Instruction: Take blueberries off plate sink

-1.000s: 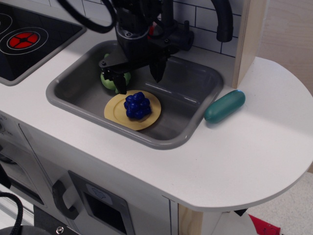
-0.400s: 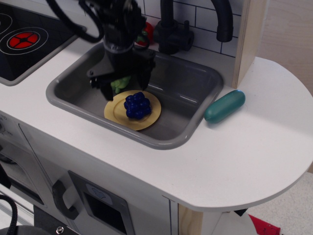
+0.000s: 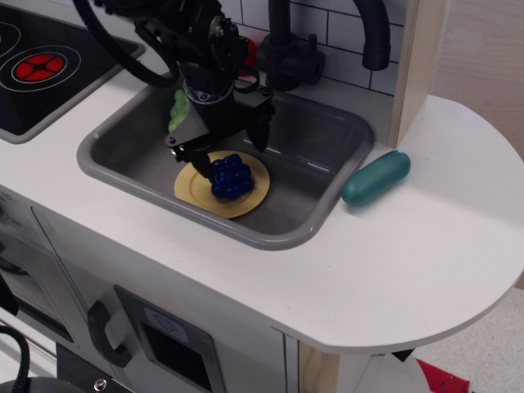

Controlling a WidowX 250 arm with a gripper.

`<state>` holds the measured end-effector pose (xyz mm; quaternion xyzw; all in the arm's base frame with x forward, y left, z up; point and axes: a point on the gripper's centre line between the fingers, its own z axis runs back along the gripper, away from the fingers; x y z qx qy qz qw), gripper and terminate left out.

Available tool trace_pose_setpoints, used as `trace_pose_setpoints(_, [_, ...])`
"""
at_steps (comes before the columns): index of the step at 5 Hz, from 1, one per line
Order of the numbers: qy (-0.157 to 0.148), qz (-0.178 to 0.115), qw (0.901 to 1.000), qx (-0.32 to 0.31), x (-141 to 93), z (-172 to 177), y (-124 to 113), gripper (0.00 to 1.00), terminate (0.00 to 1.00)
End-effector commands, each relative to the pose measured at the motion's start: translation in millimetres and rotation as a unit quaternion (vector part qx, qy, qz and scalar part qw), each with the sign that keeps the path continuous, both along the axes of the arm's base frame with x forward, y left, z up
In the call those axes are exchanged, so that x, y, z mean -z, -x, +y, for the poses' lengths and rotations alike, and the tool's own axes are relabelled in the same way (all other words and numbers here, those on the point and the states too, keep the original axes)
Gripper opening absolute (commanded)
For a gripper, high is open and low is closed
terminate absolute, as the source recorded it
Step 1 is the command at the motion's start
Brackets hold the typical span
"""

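The dark-blue blueberries [image 3: 230, 177] sit on the mustard-yellow plate [image 3: 250, 199], which lies in the grey sink [image 3: 319, 139]. My black gripper [image 3: 230, 154] hangs open directly over the blueberries. One finger [image 3: 199, 166] is at their left and the other finger [image 3: 259, 135] at their upper right. The fingers straddle the cluster and are not closed on it.
A bumpy light-green toy vegetable [image 3: 178, 112] lies in the sink's back left, partly hidden by my arm. A teal capsule-shaped object [image 3: 375, 178] rests on the white counter right of the sink. A black stovetop [image 3: 41, 65] is at the left, a black faucet [image 3: 291, 45] behind.
My gripper swung left, then came back right and lower, so its open fingers now straddle the blueberries. The blueberries and plate have not moved.
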<state>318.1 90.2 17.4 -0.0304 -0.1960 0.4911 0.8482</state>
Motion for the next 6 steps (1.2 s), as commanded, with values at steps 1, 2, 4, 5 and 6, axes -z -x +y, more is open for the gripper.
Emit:
trace_pose_setpoints(1, [-0.072,0.011,0.9968,-0.033,5,2,-3,1.00,0.00])
trace_pose_setpoints(2, [-0.085,0.013,0.9957,-0.034,13,0,-3,1.00,0.00])
trace_pose_setpoints(4, [-0.069,0.008,0.9967,-0.042,9,-2,-2,0.00,0.00])
trace_pose_setpoints(5, [-0.066,0.003,0.9963,-0.054,-3,-2,-3,0.00,0.00])
trace_pose_setpoints(6, [-0.042,-0.019,0.9965,-0.070,-27,-8,-4,0.00,0.00])
